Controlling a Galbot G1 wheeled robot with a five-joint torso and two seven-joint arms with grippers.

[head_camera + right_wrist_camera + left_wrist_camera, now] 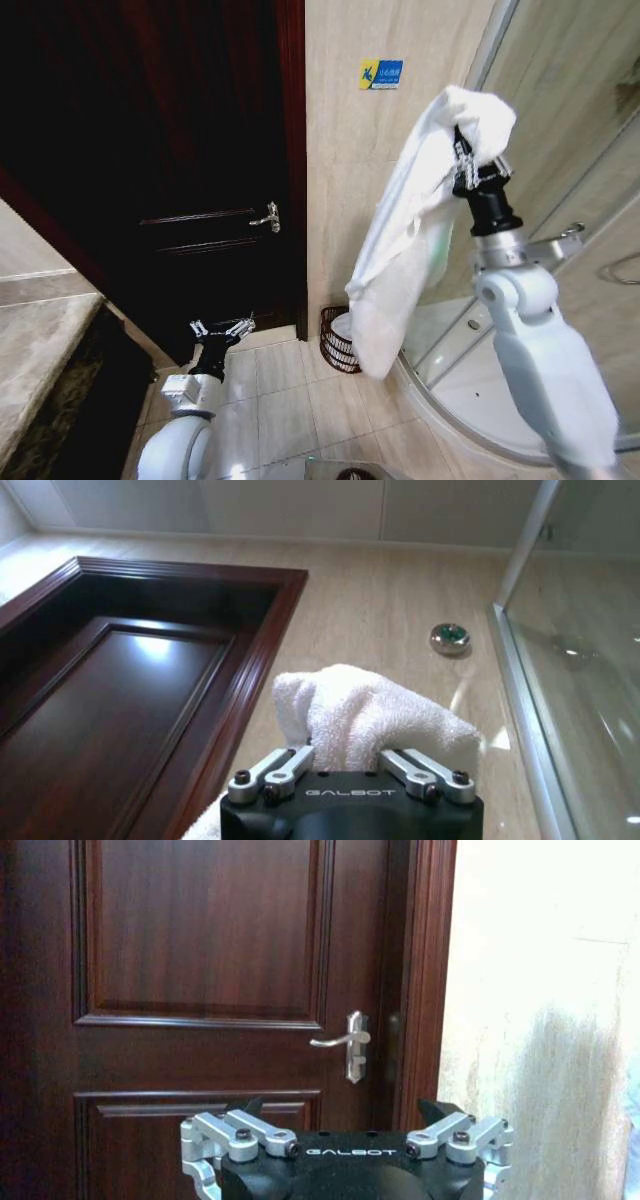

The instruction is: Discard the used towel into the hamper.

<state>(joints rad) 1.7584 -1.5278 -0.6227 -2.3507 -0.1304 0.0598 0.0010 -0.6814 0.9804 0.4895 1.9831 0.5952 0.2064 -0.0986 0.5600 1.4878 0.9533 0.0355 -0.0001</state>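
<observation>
Towel, white and terry, is held high before the beige tiled wall, pinched at its upper end by the closed fingers of the right gripper, and hangs down in a long fold over the hamper, which stands on the floor tiles by the wall between the dark wooden door and the glass shower enclosure. Low beside the door, the left gripper is seen with its fingers spread apart and nothing between them, pointed toward the door handle.

Towel hangs above hamper, right of door.
</observation>
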